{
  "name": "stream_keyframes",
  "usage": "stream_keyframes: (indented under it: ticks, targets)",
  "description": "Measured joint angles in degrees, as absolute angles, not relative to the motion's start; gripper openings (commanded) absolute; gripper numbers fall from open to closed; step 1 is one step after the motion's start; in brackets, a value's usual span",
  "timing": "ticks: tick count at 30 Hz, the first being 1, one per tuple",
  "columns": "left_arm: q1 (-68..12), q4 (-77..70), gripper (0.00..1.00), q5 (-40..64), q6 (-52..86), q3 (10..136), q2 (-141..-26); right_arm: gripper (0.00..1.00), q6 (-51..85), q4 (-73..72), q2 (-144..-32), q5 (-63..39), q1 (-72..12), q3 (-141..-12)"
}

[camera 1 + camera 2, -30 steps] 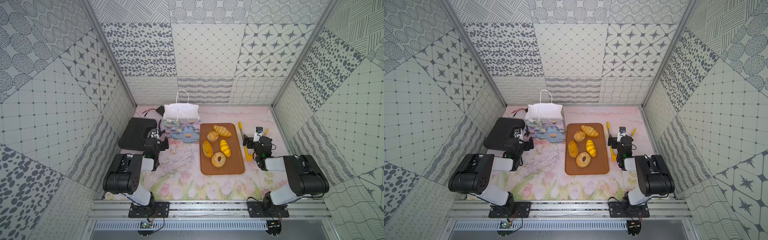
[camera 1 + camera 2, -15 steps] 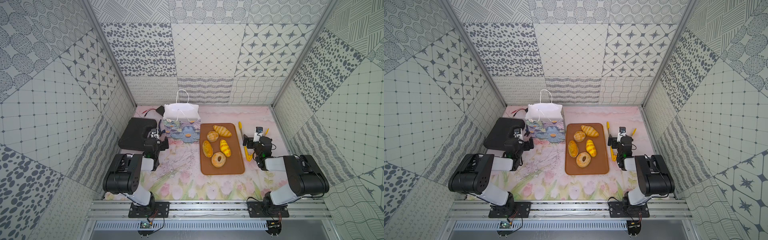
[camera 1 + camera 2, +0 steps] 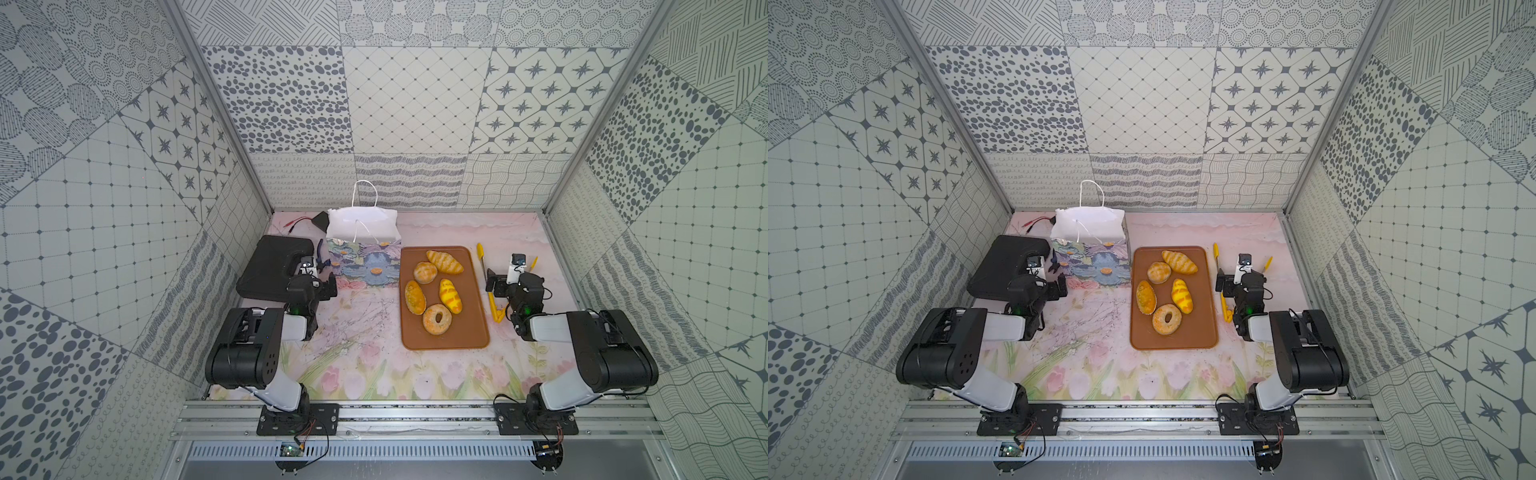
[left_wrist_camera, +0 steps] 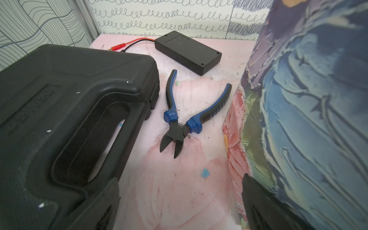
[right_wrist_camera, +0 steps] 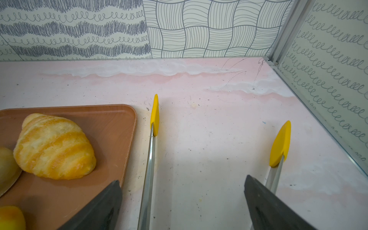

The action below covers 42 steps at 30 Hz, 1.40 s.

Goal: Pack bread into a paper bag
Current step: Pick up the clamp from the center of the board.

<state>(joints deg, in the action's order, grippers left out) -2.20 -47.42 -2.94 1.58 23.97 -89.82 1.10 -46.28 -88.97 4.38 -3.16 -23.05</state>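
Five bread pieces (image 3: 437, 319) on one tray (image 3: 471, 334); one paper bag (image 3: 360, 226) at its ten o'clock. Embossed case (image 4: 59, 119) lettering unreadable. Released: left gripper (image 3: 312, 286), right gripper (image 5: 183, 207).

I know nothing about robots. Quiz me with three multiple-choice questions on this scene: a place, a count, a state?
1. Where does the bread lie? A in the bag; B on the brown tray; C on the black case.
2. How many bread pieces? A three; B four; C five.
3. The right gripper is: A open; B shut on tongs; C shut on a bun.
Answers: 1 B, every piece rests on the tray. 2 C, two striped loaves, two buns, one bagel. 3 A, its fingers stand wide apart over the tongs.
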Motion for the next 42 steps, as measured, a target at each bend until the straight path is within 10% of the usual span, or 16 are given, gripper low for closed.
stream_keyframes:
  ticks: [12,21,33,42]
  targets:
    - [-1.9,-27.6,0.98,-2.8,2.9,29.8,-68.4,1.0,2.7,-30.1,-71.2,6.1,-4.1,-26.2]
    - [-0.4,2.2,0.99,-2.5,8.3,44.9,-60.8,1.0,11.2,12.2,-66.1,21.4,-13.6,-57.5]
    - [3.7,33.3,0.99,7.3,17.1,73.4,-72.4,1.0,21.1,55.4,-78.4,20.2,-16.6,-86.9]
    - [4.0,48.9,0.99,10.5,22.0,93.0,-82.6,1.0,26.9,63.7,-78.8,14.2,-12.2,-76.0]
